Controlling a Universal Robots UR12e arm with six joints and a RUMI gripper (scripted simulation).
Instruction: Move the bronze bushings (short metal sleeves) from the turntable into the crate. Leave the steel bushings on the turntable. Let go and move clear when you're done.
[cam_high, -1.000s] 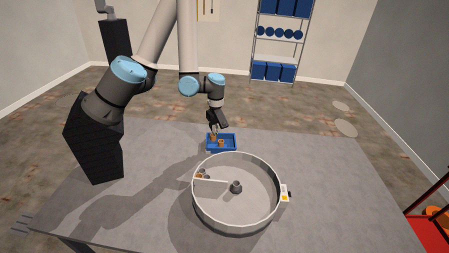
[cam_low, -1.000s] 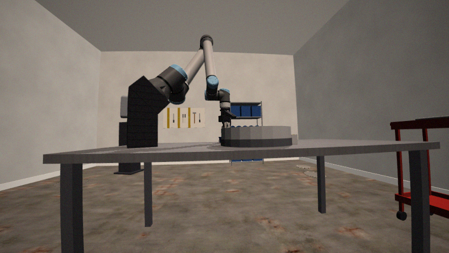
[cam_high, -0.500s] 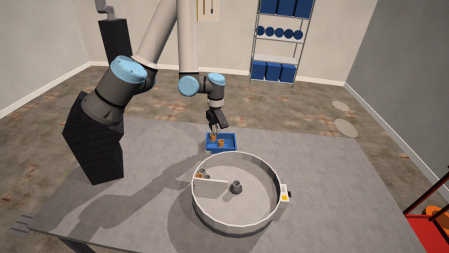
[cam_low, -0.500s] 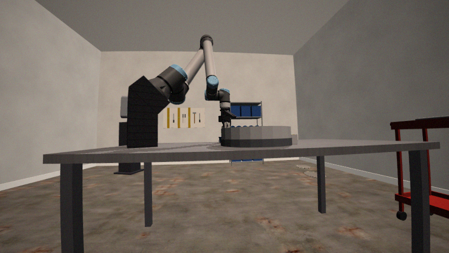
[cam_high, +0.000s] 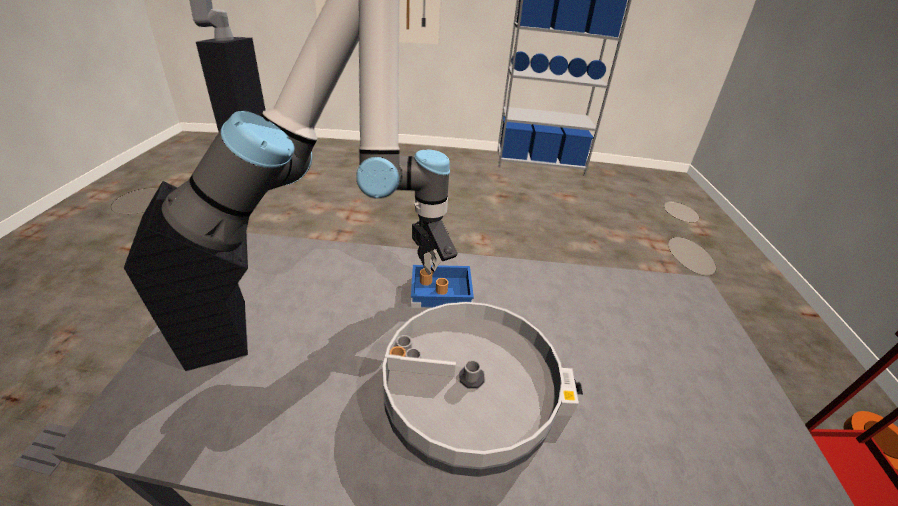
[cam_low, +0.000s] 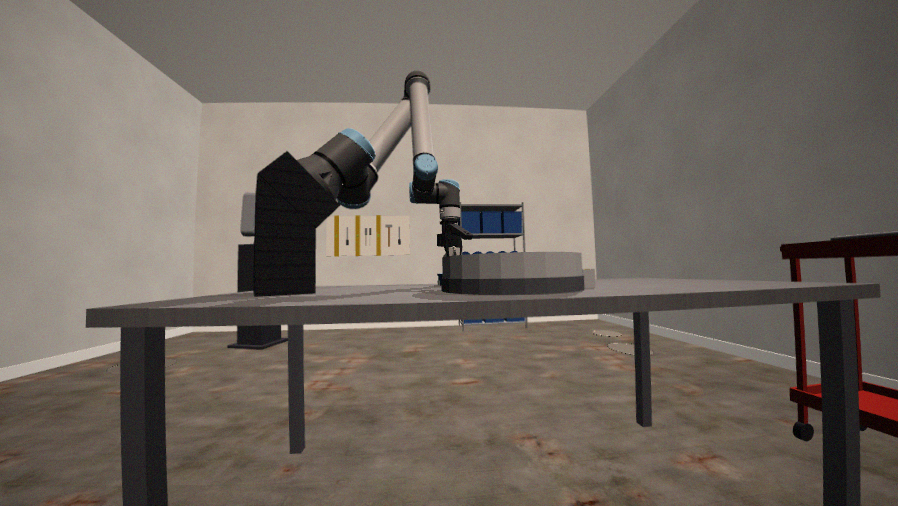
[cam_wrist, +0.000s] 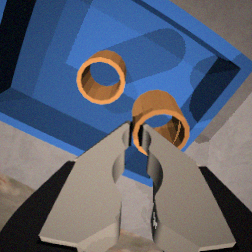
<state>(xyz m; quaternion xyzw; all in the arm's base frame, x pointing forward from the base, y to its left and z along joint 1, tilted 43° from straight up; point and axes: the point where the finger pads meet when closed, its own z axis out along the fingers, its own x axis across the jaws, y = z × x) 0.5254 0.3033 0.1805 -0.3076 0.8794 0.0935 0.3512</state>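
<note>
Grey tabletop (cam_high: 659, 352) (cam_low: 659, 295), bronze-placing step likely: jaws nearly together, seemingly clamped on the wall of one bronze bushing (cam_high: 426, 278) (cam_wrist: 157, 104) inside the crate (cam_high: 442, 299) (cam_wrist: 37, 107), upper centre of the top frame; next, lower, release, fetch the bronze bushing left on the turntable (cam_high: 477, 455) (cam_low: 512, 270).

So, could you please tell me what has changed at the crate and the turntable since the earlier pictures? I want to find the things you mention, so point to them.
Nothing has visibly changed. The gripper (cam_high: 430, 269) (cam_low: 451, 252) (cam_wrist: 135, 123) is in the same place over the crate (cam_high: 449, 297) (cam_wrist: 50, 138), its fingertips at the wall of the same bronze bushing (cam_high: 426, 280) (cam_wrist: 154, 101). The other bushing in the crate (cam_high: 441, 288) (cam_wrist: 102, 95) and those on the turntable (cam_high: 471, 457) (cam_low: 512, 270) stayed put.
</note>
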